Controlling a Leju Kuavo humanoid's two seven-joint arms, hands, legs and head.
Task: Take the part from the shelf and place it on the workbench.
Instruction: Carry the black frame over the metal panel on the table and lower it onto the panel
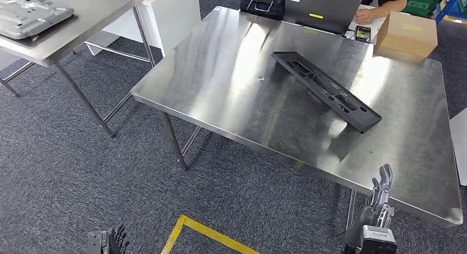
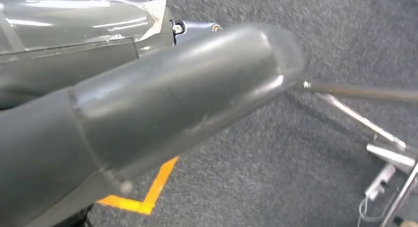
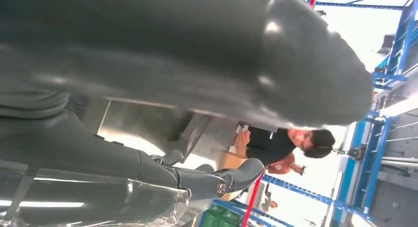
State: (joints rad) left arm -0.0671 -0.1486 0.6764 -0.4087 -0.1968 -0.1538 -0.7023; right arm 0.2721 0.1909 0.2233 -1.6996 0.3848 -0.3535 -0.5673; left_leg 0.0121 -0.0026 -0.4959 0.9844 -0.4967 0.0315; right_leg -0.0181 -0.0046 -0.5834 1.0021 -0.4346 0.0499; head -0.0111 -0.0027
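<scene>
Head view: the part [image 1: 326,89], a long black plastic frame with ribs and cut-outs, lies flat on the steel counter [image 1: 231,94]. It runs diagonally, one end toward the counter's far middle, the other toward the near right. Nothing touches it.

Right hand [image 1: 381,190]: raised at the counter's near right edge, fingers pointing up and slightly spread, nothing in them. It stands well apart from the part, nearer to the robot than the part's near-right end. In the right wrist view the thick grey thumb [image 3: 207,54] crosses the frame and the dark fingers [image 3: 217,180] extend loosely with a clear gap from the thumb; no object between them.

Left hand [image 1: 113,240]: low at the lower left, over grey carpet [image 1: 82,177], off the counter and far from the part. Dark fingers point up; whether they are curled in or apart, cannot tell. The left wrist view shows the grey thumb [image 2: 187,99] above the carpet, a yellow floor line [image 2: 148,195] and metal counter legs [image 2: 365,118].

Surroundings: cardboard box [image 1: 407,34] at the counter's far right corner. Laptop [image 1: 322,9] and a black case [image 1: 263,3] at the far edge, a person's hand [image 1: 366,14] beside them. Second counter [image 1: 71,22] at upper left carrying a grey metal panel [image 1: 30,14].
</scene>
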